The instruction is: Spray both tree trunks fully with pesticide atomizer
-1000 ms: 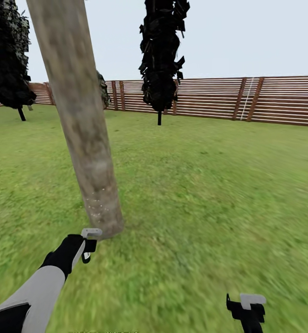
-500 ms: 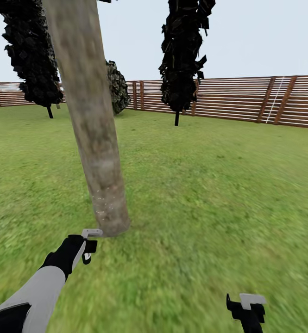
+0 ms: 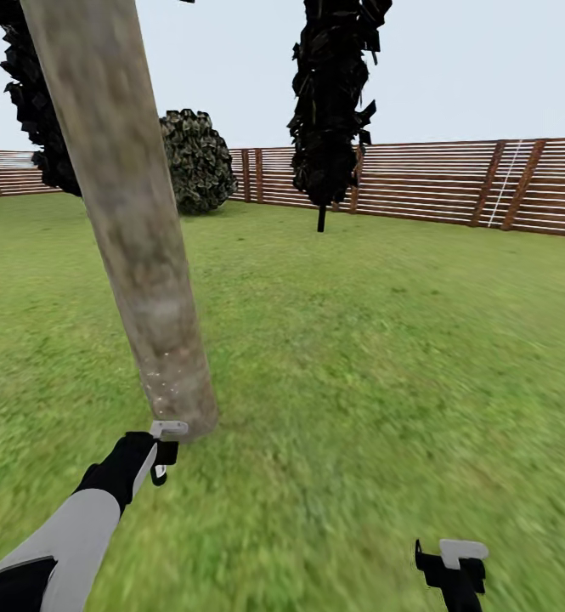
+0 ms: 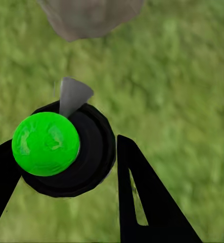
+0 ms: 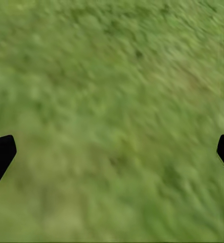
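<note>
Left gripper [image 3: 160,449] low at the near left of the head view, black wrist on a grey-white forearm, clenched on the pesticide atomizer [image 4: 66,149]. Left wrist view: both black fingers [image 4: 147,202] flank the atomizer's round black body, which carries a bright green cap and a grey cone-shaped nozzle. Nozzle points toward the base of the tree trunk [image 3: 125,221]. Trunk base [image 4: 89,17] appears grey just past the nozzle; a strip of grass separates the two.

Trunk: thick, mottled grey-brown, leaning in the head view, foot planted on the lawn [image 3: 358,340] just beyond the left gripper. Small pale specks visible low on the bark.

Behind the trunk: a narrow black tree [image 3: 40,102] partly hidden, then a rounded dark-green bush [image 3: 195,161] near the fence. Further right, a second narrow black tree [image 3: 329,102] standing in front of the brown slatted fence [image 3: 452,183].

Right gripper [image 3: 452,565] at the lower right, well apart from the trunk. Right wrist view: fingertips [image 5: 0,154] spread wide at the frame edges, released, blurred grass between them.
</note>
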